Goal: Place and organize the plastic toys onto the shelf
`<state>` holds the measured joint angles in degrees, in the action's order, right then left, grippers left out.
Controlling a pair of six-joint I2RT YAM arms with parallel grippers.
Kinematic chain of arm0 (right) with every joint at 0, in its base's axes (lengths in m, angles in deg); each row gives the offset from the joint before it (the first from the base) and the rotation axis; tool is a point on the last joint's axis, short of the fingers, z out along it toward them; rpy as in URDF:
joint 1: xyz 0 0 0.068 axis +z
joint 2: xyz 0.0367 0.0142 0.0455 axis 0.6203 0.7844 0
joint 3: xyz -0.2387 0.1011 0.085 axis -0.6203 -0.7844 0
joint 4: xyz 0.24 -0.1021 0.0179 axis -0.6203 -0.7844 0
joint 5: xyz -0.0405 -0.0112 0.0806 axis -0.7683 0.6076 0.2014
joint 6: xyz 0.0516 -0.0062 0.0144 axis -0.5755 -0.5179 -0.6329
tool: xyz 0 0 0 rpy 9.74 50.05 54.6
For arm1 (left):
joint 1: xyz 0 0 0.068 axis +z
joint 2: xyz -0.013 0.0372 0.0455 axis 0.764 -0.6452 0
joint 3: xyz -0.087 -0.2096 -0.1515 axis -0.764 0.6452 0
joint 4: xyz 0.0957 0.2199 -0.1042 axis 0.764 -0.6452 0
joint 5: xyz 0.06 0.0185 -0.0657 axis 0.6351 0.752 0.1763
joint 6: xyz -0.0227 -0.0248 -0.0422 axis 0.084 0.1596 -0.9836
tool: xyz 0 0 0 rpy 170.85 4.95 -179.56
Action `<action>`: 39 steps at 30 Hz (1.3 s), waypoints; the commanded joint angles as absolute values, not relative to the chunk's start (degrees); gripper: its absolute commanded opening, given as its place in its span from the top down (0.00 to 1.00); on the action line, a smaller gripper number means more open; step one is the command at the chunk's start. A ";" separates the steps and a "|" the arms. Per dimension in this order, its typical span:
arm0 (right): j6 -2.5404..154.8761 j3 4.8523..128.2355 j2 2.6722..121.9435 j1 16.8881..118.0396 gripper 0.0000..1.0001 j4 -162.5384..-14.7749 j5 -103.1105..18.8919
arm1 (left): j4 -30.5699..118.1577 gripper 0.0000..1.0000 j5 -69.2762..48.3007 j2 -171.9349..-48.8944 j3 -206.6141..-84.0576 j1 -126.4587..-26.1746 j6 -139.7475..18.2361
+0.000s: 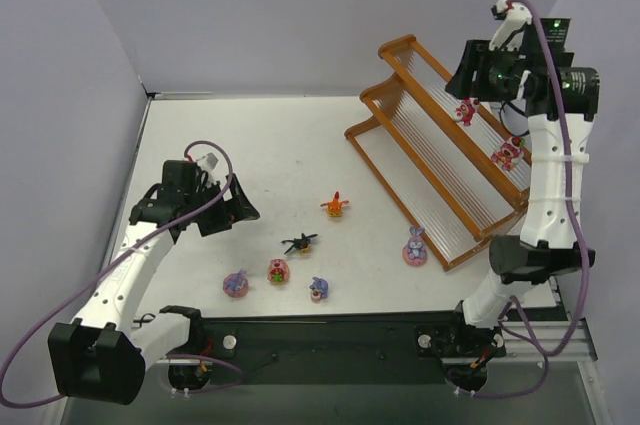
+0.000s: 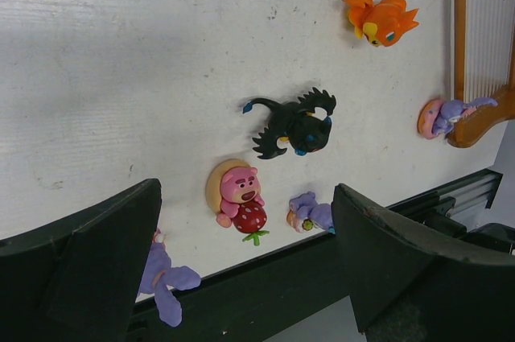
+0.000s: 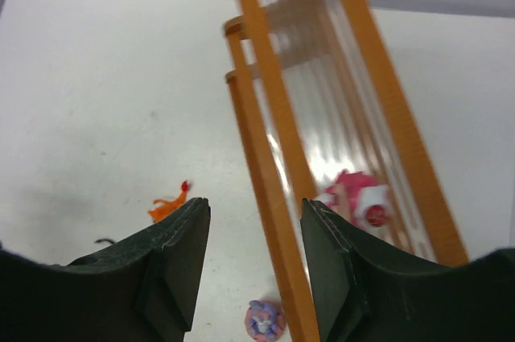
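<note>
The orange-brown shelf stands at the right, with two pink-red toys high on it. My right gripper hovers just above the farther one, open and holding nothing. In the right wrist view that pink toy lies on the white slats beside my right gripper. An orange toy, a black winged toy, a pink-red bear and three purple toys rest on the table. My left gripper is wide open above bare table, behind and to the left of the bear.
The white table is walled at the back and the left. A black rail runs along its near edge, close to the front toys. One purple toy lies against the shelf's lowest corner.
</note>
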<state>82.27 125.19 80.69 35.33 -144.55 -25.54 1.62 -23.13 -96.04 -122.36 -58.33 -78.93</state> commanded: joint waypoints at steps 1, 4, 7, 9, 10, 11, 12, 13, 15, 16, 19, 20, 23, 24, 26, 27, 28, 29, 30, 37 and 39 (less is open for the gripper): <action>82.46 118.20 68.96 49.71 0.50 -137.82 -26.89 | 2.40 0.03 -22.62 -94.60 -123.44 -57.99 -78.79; 84.38 106.16 62.72 63.58 0.50 -131.76 -30.48 | 2.05 0.03 -22.44 -94.34 -123.62 -57.90 -78.71; 85.35 93.51 58.40 73.46 0.50 -127.27 -33.82 | 1.61 0.03 -21.83 -93.72 -123.70 -57.90 -78.71; 84.75 87.79 56.47 80.94 0.50 -123.60 -35.42 | 1.09 0.03 -21.56 -93.28 -123.53 -57.82 -78.71; 84.04 82.37 56.37 82.53 0.50 -122.44 -34.90 | 1.00 0.03 -21.39 -92.93 -123.44 -57.82 -78.71; 82.99 80.14 56.37 85.77 0.50 -121.30 -34.11 | 0.74 0.03 -20.69 -92.75 -123.53 -57.82 -78.71; 81.16 77.60 56.90 87.19 0.50 -119.02 -34.02 | 0.04 0.03 -20.16 -92.67 -123.79 -57.82 -78.71; 80.61 73.92 57.60 88.42 0.50 -117.95 -33.93 | -0.23 0.03 -19.72 -92.32 -123.97 -57.73 -78.79; 79.82 70.82 60.14 92.29 0.50 -115.06 -34.63 | -1.19 0.04 -18.23 -91.88 -124.58 -57.64 -78.80; 79.64 68.11 61.28 93.35 0.50 -113.65 -34.29 | -1.72 0.03 -17.53 -91.61 -125.28 -57.64 -78.80; 80.78 65.19 66.29 98.09 0.52 -107.32 -33.14 | -3.66 0.03 -14.80 -91.00 -126.86 -57.55 -78.88; 81.57 64.74 67.78 99.23 0.53 -105.57 -33.75 | -4.10 0.03 -14.01 -90.73 -127.39 -57.55 -78.97; 85.44 66.40 75.77 103.45 0.57 -103.63 -33.75 | -6.90 0.03 -11.64 -89.33 -128.71 -57.38 -79.23; 86.31 66.76 76.93 104.42 0.57 -103.10 -33.49 | -7.70 0.03 -10.93 -89.32 -129.15 -57.38 -79.23; 88.43 67.28 80.17 106.53 0.58 -101.43 -33.49 | -9.54 0.03 -8.91 -89.24 -130.11 -57.29 -79.50; 88.69 67.63 81.15 106.80 0.58 -101.07 -33.23 | -9.90 0.03 -8.47 -88.98 -130.29 -57.20 -79.50; 88.87 67.81 82.03 107.06 0.58 -100.72 -32.62 | -10.25 0.03 -7.86 -88.80 -130.30 -57.20 -79.50; 88.87 67.90 83.69 107.24 0.58 -99.93 -32.52 | -10.69 0.03 -7.59 -88.62 -130.30 -57.29 -79.50; 89.05 67.90 84.40 107.42 0.58 -99.75 -32.70 | -10.78 0.03 -7.41 -88.36 -130.21 -57.20 -79.41; 91.50 68.34 88.63 108.65 0.58 -96.94 -35.68 | -11.13 0.03 -7.50 -88.27 -130.03 -57.29 -78.53; 92.03 68.95 89.24 109.00 0.58 -96.94 -37.79 | -11.13 0.03 -7.76 -88.36 -130.12 -57.29 -78.36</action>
<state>89.42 66.44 87.86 107.96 -98.94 -34.05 -10.62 -8.40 -89.03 -127.99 -57.59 -78.91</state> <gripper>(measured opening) 0.418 0.967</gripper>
